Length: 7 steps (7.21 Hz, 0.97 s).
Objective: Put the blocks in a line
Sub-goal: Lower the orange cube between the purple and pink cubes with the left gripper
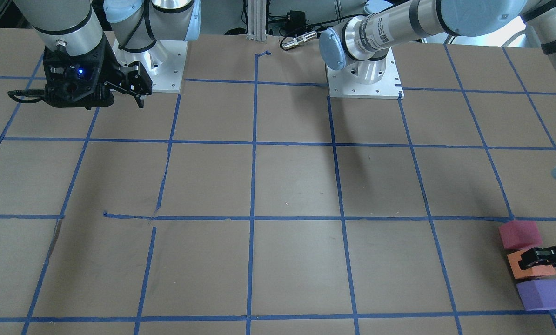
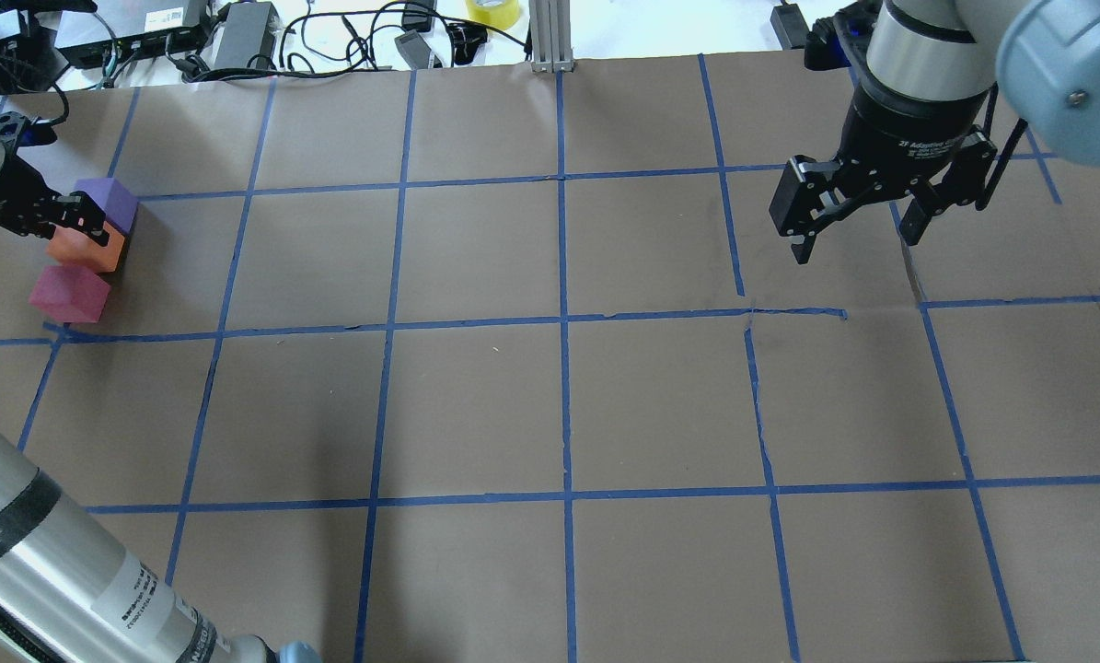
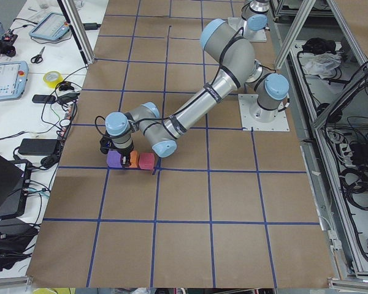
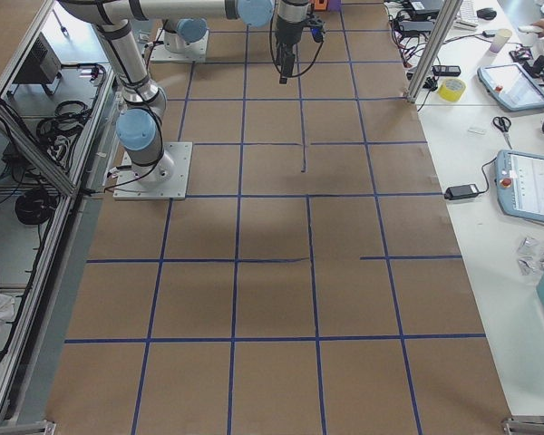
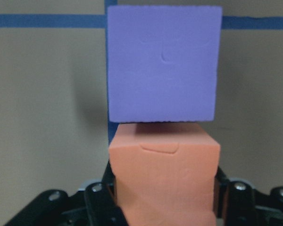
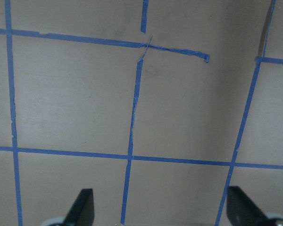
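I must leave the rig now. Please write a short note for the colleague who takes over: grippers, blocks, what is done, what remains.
The left gripper is shut on the orange block, low between the pink block and the purple block.
The right gripper is open, empty, hovering far from them.
Done: the three blocks appear to form a line.
Remaining: release the orange block and lift the arm clear.

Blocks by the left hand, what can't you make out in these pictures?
Top of orange block: partly covered by the left hand, overhead and front views.
Whole red block: outside the left wrist view.
All three blocks: missing from exterior right view; too small in exterior left to judge gaps.
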Tool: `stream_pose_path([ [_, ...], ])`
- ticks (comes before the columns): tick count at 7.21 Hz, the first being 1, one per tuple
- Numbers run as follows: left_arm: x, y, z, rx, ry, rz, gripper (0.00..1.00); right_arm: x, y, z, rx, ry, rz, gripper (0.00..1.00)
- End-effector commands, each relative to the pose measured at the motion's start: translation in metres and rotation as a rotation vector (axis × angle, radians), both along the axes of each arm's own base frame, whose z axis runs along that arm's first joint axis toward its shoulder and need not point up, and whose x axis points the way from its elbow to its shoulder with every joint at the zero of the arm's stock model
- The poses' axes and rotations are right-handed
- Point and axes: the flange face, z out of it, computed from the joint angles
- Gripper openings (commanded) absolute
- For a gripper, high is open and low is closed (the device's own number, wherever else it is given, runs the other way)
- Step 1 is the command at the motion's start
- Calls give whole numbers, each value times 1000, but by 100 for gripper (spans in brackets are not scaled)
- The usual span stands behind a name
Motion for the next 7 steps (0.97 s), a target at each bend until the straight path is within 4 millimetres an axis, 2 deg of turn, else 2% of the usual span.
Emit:
stream_pose_path([
  [1,0,0,0,-4,-3,-14,41,0,0,0,1,2,0,100],
  [7,-2,3,-11,-7,-10,-20,44,-5,-4,2,-19,3,-10,100],
])
